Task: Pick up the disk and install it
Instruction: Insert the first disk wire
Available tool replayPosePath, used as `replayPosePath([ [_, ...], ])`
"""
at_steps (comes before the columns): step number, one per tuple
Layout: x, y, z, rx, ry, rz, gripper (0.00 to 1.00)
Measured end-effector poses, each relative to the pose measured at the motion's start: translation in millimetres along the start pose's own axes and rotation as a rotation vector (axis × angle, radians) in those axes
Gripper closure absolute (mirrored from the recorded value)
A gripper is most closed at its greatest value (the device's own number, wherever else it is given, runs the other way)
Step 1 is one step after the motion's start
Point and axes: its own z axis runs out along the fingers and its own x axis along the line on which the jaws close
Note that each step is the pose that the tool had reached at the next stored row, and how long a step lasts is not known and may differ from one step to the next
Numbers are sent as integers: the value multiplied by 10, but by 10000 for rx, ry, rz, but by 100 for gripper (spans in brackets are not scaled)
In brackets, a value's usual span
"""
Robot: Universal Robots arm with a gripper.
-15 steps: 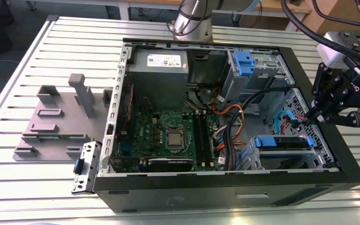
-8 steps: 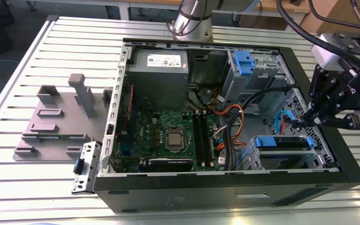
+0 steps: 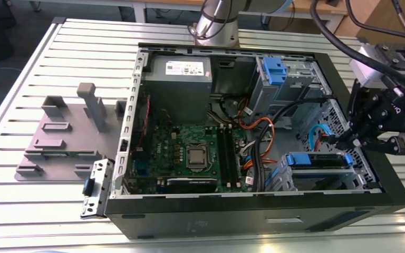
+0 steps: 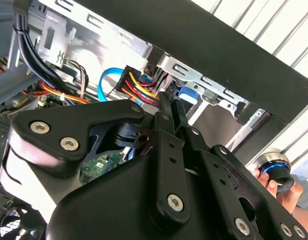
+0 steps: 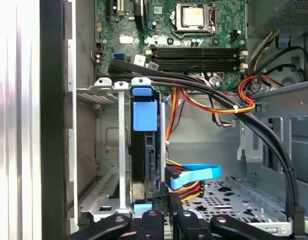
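Observation:
The disk [image 3: 320, 161] sits in the lower drive cage at the front corner of the open computer case [image 3: 259, 211], on the exterior view's right, with its blue rail facing up. In the first wrist view the disk [image 5: 144, 150] stands edge-on in the metal cage slot, blue tab [image 5: 144, 116] outward. My gripper [image 3: 347, 143] hangs just over the case's right wall beside the cage, fingers closed on the power plug. In the second wrist view the gripper [image 4: 170, 102] tips point at the power plug's coloured wires. In the first wrist view the gripper [image 5: 167, 212] sits just behind the disk's end.
Black cable bundles [image 5: 219, 95], orange wires and a blue data cable [image 5: 194, 173] run close to the cage. The motherboard [image 3: 195, 150] fills the case middle. A second blue-clipped cage [image 3: 273, 71] stands at the back. A grey fixture plate [image 3: 61, 142] lies left. A hand [image 4: 284, 192] shows outside the case.

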Motion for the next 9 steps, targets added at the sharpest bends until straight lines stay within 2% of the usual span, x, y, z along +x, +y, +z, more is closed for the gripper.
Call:
replayPosePath([
  [9,56,28,67,0,12,-15,83],
])
